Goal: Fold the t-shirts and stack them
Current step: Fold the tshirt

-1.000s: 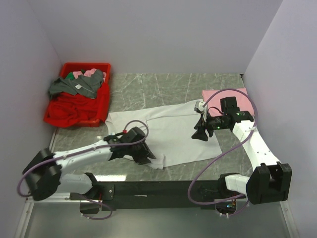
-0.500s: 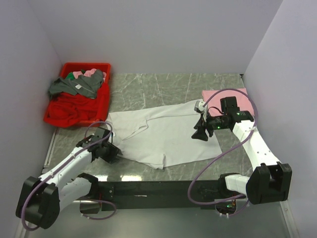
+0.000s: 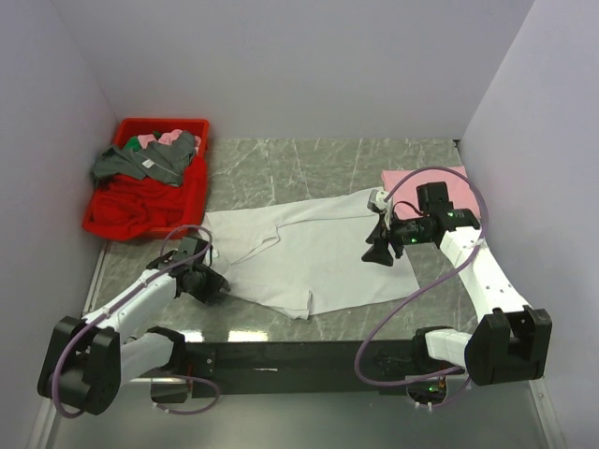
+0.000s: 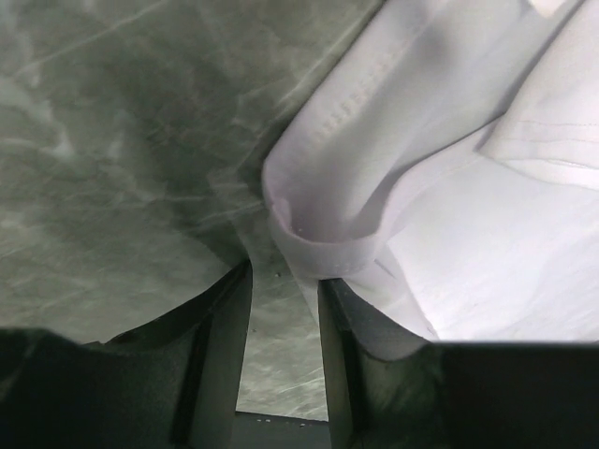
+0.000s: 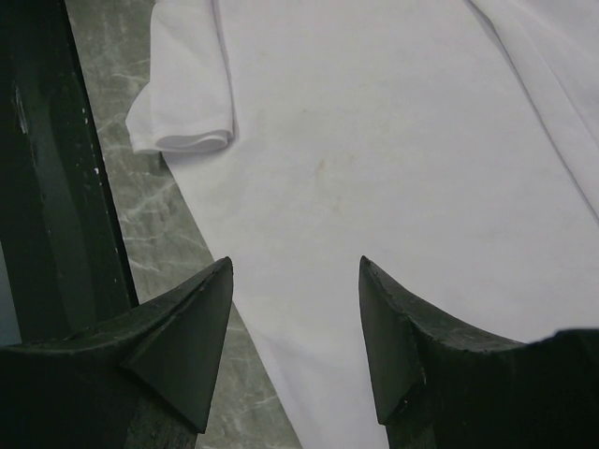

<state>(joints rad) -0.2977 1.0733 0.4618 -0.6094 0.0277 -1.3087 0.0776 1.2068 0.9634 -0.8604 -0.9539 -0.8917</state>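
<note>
The white t-shirt [image 3: 318,253] lies spread on the marble table, with a fold along its left part. My left gripper [image 3: 211,284] is low at the shirt's left edge. In the left wrist view the left gripper [image 4: 284,279] is open, with bare table between its fingers. A rolled white hem [image 4: 328,251] lies just ahead of them and drapes over the right finger. My right gripper [image 3: 378,252] hovers open over the shirt's right side. The right wrist view shows the right gripper [image 5: 295,271] empty above the white cloth [image 5: 393,140]. The folded pale pink t-shirt [image 3: 412,178] lies at the back right.
A red bin [image 3: 192,201] holding grey, red and pink clothes stands at the back left. The black base rail [image 3: 299,355] runs along the near table edge and also shows in the right wrist view [image 5: 47,187]. Walls close in the left, back and right.
My left arm swung left, from the shirt's near left corner to its left edge, then crept slightly toward the cloth. The right arm has not moved.
</note>
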